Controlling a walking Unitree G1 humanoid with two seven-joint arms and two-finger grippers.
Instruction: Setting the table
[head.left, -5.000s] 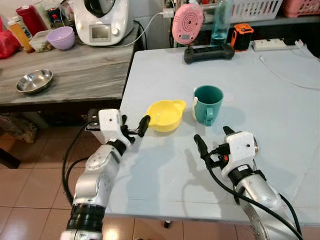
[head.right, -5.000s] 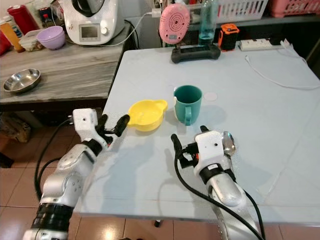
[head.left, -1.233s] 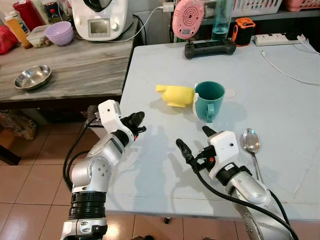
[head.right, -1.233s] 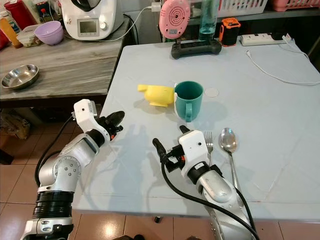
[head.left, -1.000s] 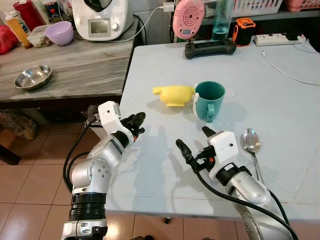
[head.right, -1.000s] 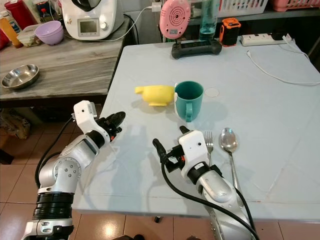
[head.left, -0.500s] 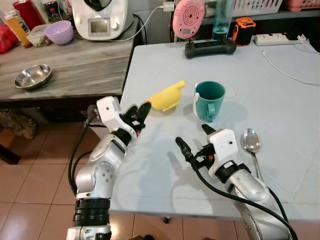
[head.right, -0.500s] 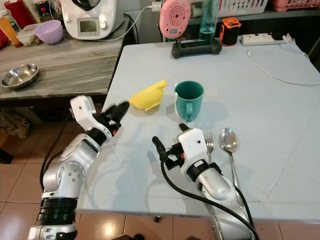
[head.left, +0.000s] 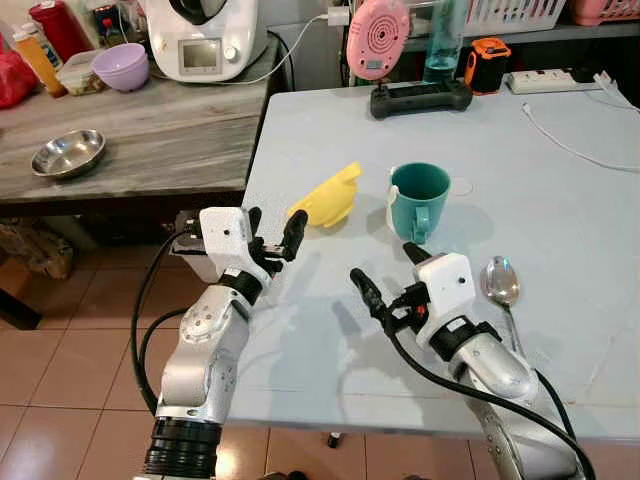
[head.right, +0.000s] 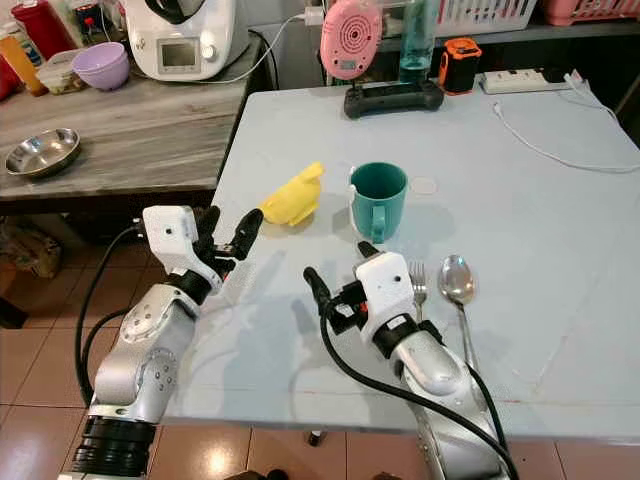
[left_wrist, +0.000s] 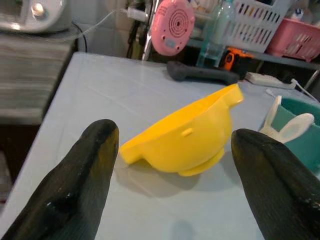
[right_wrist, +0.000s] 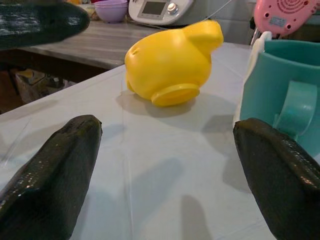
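The yellow bowl (head.left: 327, 197) sits tipped on the desk (head.left: 560, 190), at 9 o'clock of the teal mug (head.left: 417, 203). Left pincer (head.left: 272, 232) spread open, near it at 7 o'clock. Right pincer (head.left: 385, 272) open. The right eye view reveals a fork (head.right: 418, 285) beside the spoon (head.right: 457, 281)

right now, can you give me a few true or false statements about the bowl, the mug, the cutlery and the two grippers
1. The yellow bowl sits flat and upright. False: it is tipped on its side edge.
2. The green mug stands upright beside the bowl. True.
3. The left gripper is shut on the bowl. False: its fingers are open, with the bowl beyond them.
4. A spoon and a fork lie near the right gripper. True.
5. The right gripper holds the mug. False: it is open and holds nothing.
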